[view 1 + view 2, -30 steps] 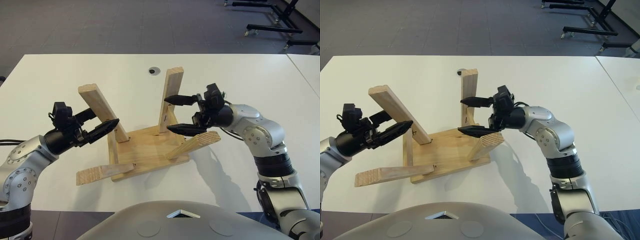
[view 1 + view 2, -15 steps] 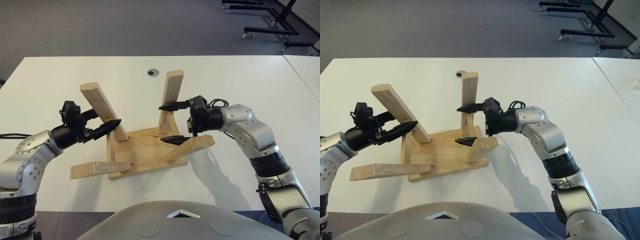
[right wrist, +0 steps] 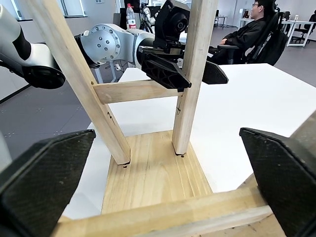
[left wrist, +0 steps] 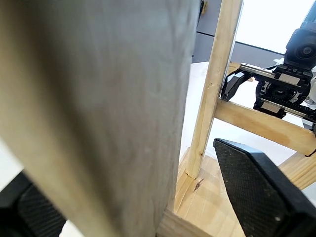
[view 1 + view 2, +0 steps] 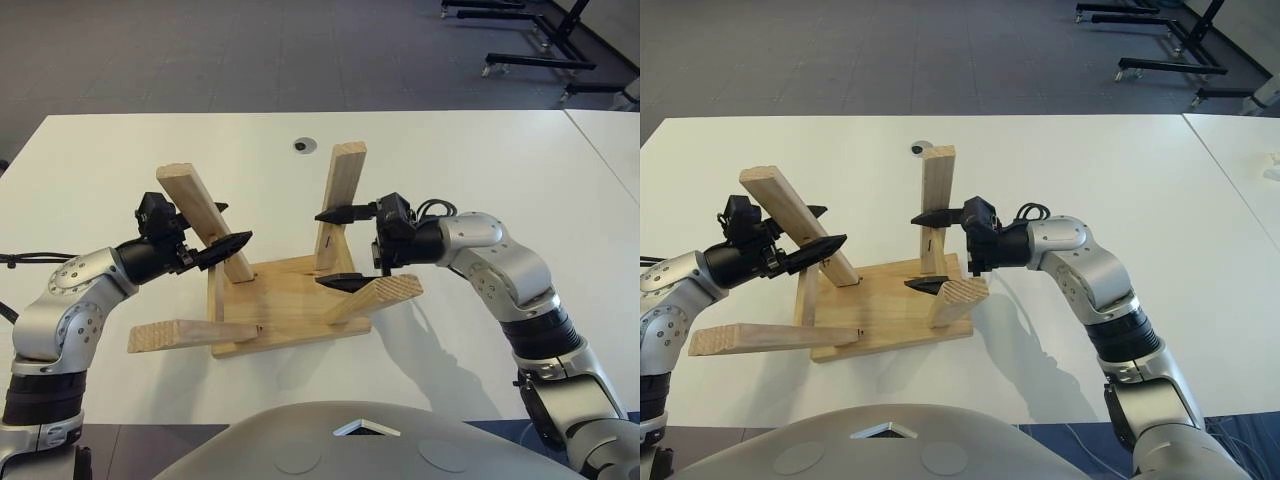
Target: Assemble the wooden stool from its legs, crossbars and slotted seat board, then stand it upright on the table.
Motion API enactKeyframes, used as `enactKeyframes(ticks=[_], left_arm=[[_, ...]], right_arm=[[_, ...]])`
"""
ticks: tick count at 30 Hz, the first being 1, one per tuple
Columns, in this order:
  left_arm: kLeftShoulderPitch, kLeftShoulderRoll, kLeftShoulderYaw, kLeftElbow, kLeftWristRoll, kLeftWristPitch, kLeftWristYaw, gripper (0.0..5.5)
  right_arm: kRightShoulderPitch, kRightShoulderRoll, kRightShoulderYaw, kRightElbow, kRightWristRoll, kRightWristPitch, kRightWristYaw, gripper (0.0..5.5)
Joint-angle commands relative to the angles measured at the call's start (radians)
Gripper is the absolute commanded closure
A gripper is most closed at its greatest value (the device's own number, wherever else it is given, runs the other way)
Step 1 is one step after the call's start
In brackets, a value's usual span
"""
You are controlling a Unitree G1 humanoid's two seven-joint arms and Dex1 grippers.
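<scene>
Left pincer (image 5: 236,221) spread astride the stool's slanted leg (image 5: 186,190); right pincer (image 5: 320,248) spread wide near the upright leg (image 5: 346,175).

Left gripper (image 5: 232,223) moves forward from beside the stool (image 5: 290,300). Its jaws, which sat short of the slanted far-left leg (image 5: 197,205), now straddle it, one on each side, gap visible.

Right gripper (image 5: 318,248) pushes in toward the upright far-right leg (image 5: 343,190). Jaws wide, upper tip at that leg, lower tip down by the near-right leg (image 5: 378,296).

Stool's near side drifts to the robot's left across the counter (image 5: 480,160); near-left leg (image 5: 185,335) end sits farther left.
</scene>
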Motion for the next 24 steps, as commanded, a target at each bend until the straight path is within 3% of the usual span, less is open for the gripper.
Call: enactKeyframes(ticks=[1, 5, 10, 15, 19, 24], left_arm=[[0.042, 0.012, 0.097, -0.006, -0.023, 0.023, 0.021, 1.15], [0.037, 0.023, 0.214, -0.025, -0.118, 0.038, 0.002, 1.15], [-0.001, 0.013, 0.24, -0.034, -0.174, 0.065, 0.004, 1.15], [0.058, 0.035, 0.342, -0.06, -0.306, 0.124, -0.045, 1.15], [0.125, 0.036, 0.461, -0.02, -0.384, 0.151, -0.084, 1.15], [0.22, 0.021, 0.547, 0.053, -0.391, 0.161, -0.108, 1.15]], right_arm=[[0.058, -0.016, 0.016, 0.041, -0.032, 0.069, -0.03, 0.13], [0.076, -0.019, -0.024, 0.023, -0.021, 0.054, -0.059, 0.13], [0.091, 0.013, -0.031, 0.011, -0.025, 0.036, -0.097, 0.13], [0.082, 0.039, -0.059, 0.008, -0.022, 0.01, -0.12, 0.13], [0.067, 0.084, -0.179, -0.038, 0.066, -0.022, -0.165, 0.13], [0.093, 0.04, -0.316, -0.131, 0.207, 0.037, -0.159, 0.13]])
